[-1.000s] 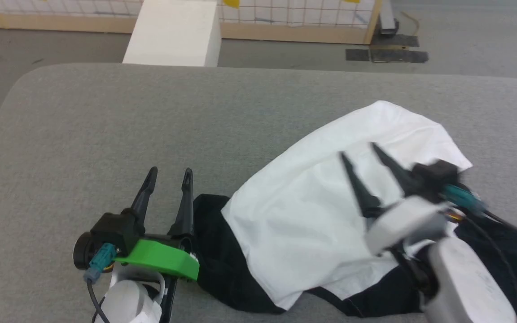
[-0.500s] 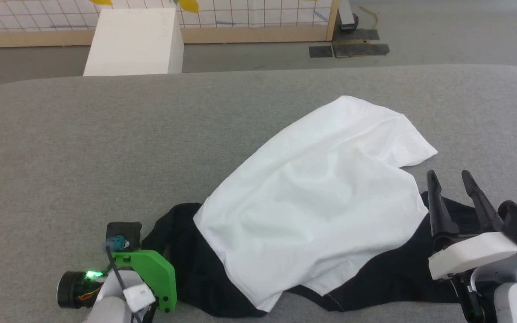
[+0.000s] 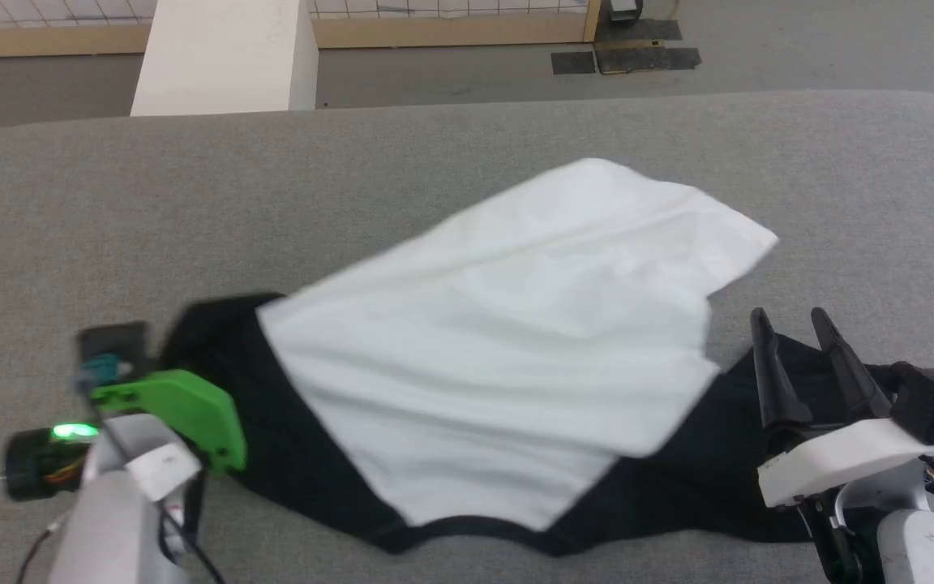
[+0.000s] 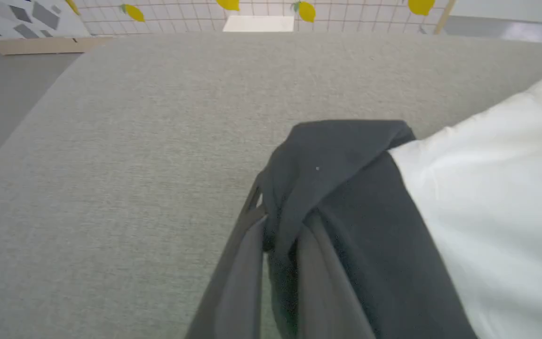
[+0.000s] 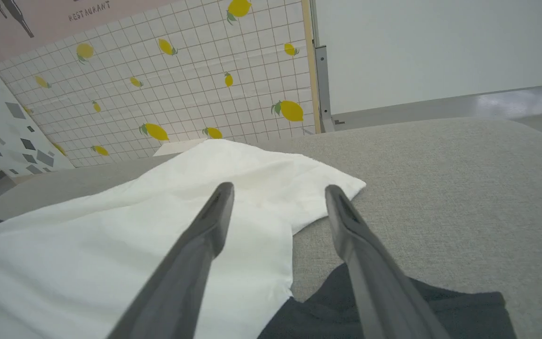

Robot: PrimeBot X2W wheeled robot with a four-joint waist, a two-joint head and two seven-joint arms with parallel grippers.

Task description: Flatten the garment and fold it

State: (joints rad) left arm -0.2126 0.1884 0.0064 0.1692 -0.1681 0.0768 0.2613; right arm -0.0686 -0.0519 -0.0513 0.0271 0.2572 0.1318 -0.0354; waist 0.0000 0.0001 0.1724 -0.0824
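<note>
Clamping garment [image 4: 346, 155], left hand [image 4: 276, 228]; poster [image 5: 40, 19] reads "RESTAURANT".

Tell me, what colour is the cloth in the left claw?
Black, part of the garment, pinched by the left gripper. Left wrist view shows it best.

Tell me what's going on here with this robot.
A two-armed robot is working on a black-and-white shirt bunched on a grey table. Its left tool is shut on black sleeve fabric at the shirt's left end. Its right tool is open over the black fabric at the other end, holding nothing. The shirt is not yet flat or folded.
</note>
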